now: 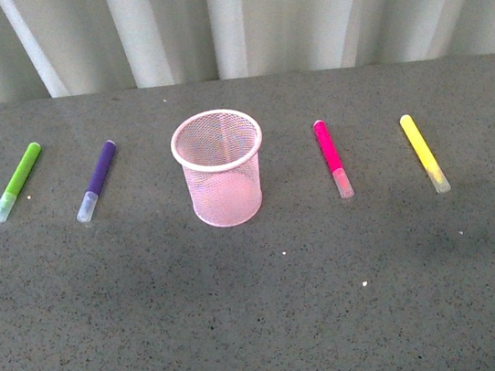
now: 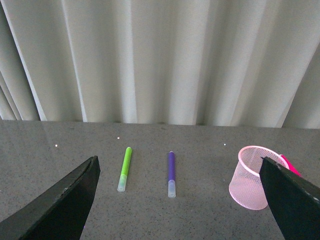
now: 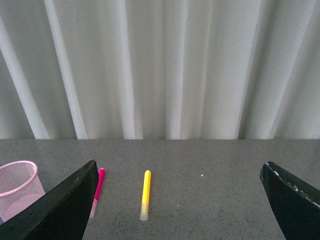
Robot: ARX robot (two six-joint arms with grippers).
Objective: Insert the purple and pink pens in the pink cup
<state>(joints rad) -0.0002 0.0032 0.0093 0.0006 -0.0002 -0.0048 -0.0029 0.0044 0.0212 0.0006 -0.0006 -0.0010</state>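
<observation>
The pink mesh cup (image 1: 220, 167) stands upright on the grey table's middle. The purple pen (image 1: 97, 179) lies to its left, the pink pen (image 1: 332, 157) to its right, both flat with clear caps toward me. Neither gripper shows in the front view. My left gripper (image 2: 185, 200) is open and empty, raised well back from the purple pen (image 2: 171, 173) and the cup (image 2: 252, 176). My right gripper (image 3: 185, 200) is open and empty, raised back from the pink pen (image 3: 97, 190); the cup (image 3: 17, 187) sits at that view's edge.
A lime-green marker (image 1: 17, 181) lies at the far left, also seen in the left wrist view (image 2: 124, 168). A yellow marker (image 1: 424, 152) lies at the far right, also in the right wrist view (image 3: 145, 193). A white curtain (image 1: 224, 18) hangs behind the table.
</observation>
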